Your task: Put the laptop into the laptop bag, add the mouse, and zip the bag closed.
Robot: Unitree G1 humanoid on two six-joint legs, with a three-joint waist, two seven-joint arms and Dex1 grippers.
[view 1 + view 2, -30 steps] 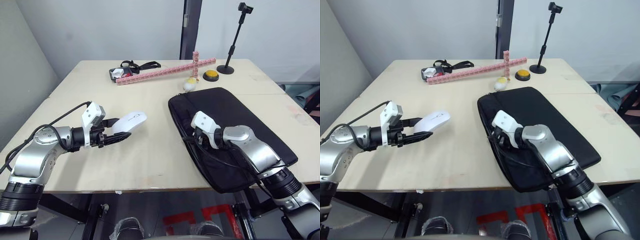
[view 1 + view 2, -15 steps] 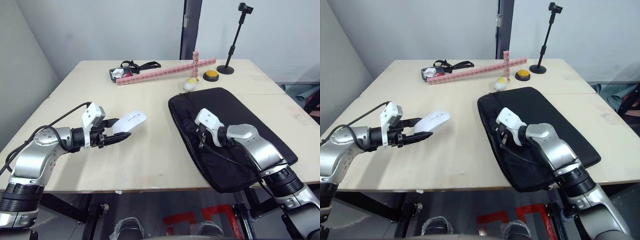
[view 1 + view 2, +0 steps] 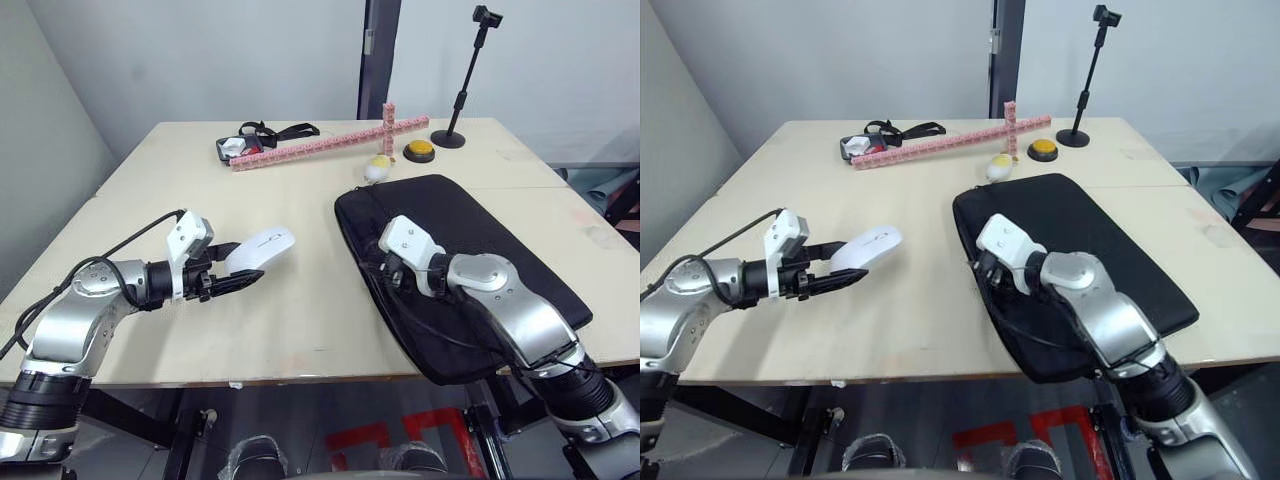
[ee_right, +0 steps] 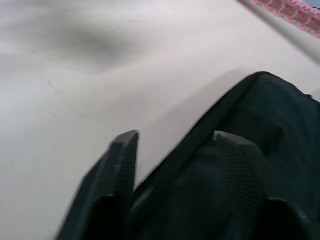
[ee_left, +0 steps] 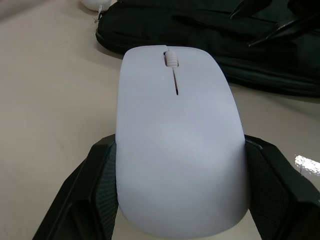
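The white mouse [image 3: 262, 247] hangs just above the table's left half, and my left gripper [image 3: 244, 266] is shut on its sides; the left wrist view shows the black pads against the mouse [image 5: 177, 130]. The black laptop bag [image 3: 480, 230] lies flat on the right half of the table. My right gripper [image 3: 386, 270] is at the bag's left edge. In the right wrist view it [image 4: 177, 142] stands open, with the zipper edge [image 4: 170, 160] running between the fingers. The laptop is hidden.
At the back stand a white plush egg [image 3: 377, 169], a yellow button [image 3: 421, 151], a long pink bar [image 3: 320, 144], a small tray with a black strap [image 3: 245, 146] and a black camera stand [image 3: 455, 135]. The bag's near corner overhangs the table's front edge [image 3: 300, 378].
My right gripper has risen slightly at the bag's left edge. My left gripper, still holding the mouse, has sunk a little.
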